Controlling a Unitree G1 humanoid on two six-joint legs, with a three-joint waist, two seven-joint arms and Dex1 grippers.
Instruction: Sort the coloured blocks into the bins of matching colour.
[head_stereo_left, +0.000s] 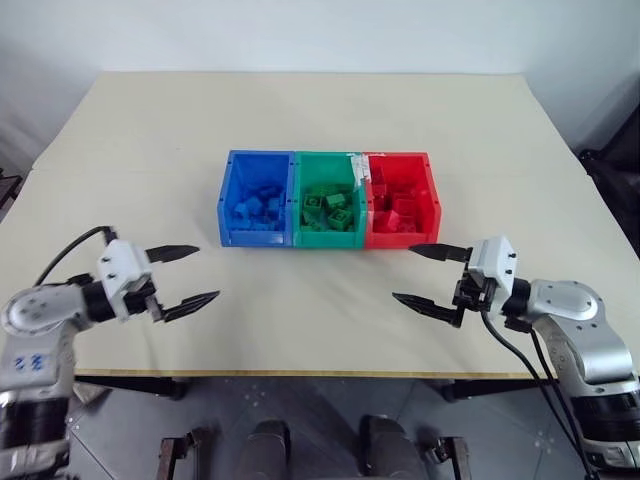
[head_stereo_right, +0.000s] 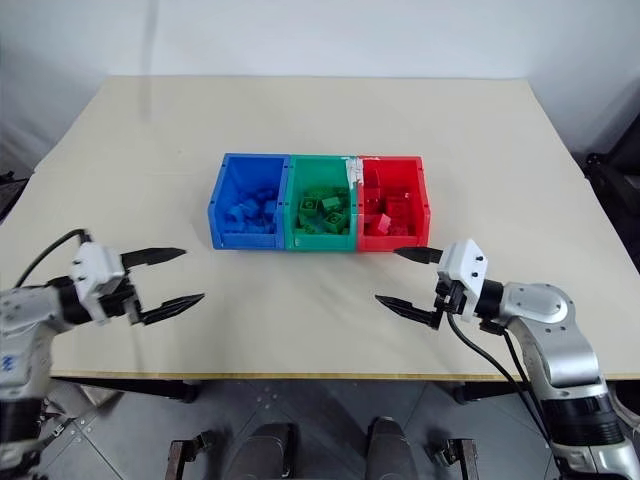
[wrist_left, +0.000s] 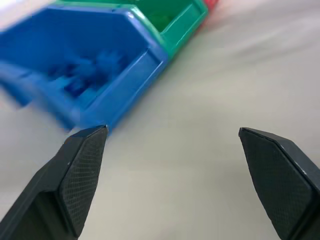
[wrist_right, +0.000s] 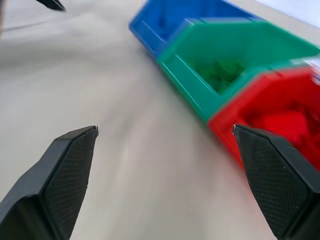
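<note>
Blocks sat sorted by colour: blue blocks (head_stereo_left: 252, 206) in the blue bin (head_stereo_left: 229, 196), green blocks (head_stereo_left: 330, 207) in the green bin (head_stereo_left: 322, 160) and red blocks (head_stereo_left: 396, 208) in the red bin (head_stereo_left: 430, 190), joined in a row on the worktop (head_stereo_left: 320, 110). The left hand (head_stereo_left: 188, 275) and the right hand (head_stereo_left: 424, 274) were both wide open and held nothing. They hung low over the worktop in front of the bins, one at each side.

The right gripper (wrist_right: 165, 131) has its two black fingers (wrist_right: 65, 175) spread wide apart with nothing between them, rising from the lower corners of the frame over the bare beige table (wrist_right: 110, 100). Beyond them the three joined bins run from top centre down to the right edge: the blue bin (wrist_right: 160, 22) farthest, the green bin (wrist_right: 220, 55) in the middle, and the red bin (wrist_right: 280, 110) nearest, just behind the right-hand finger. Blurred green blocks (wrist_right: 222, 75) lie in the green bin and red blocks (wrist_right: 282, 122) in the red one. A dark fingertip (wrist_right: 50, 4) shows at the upper left.
</note>
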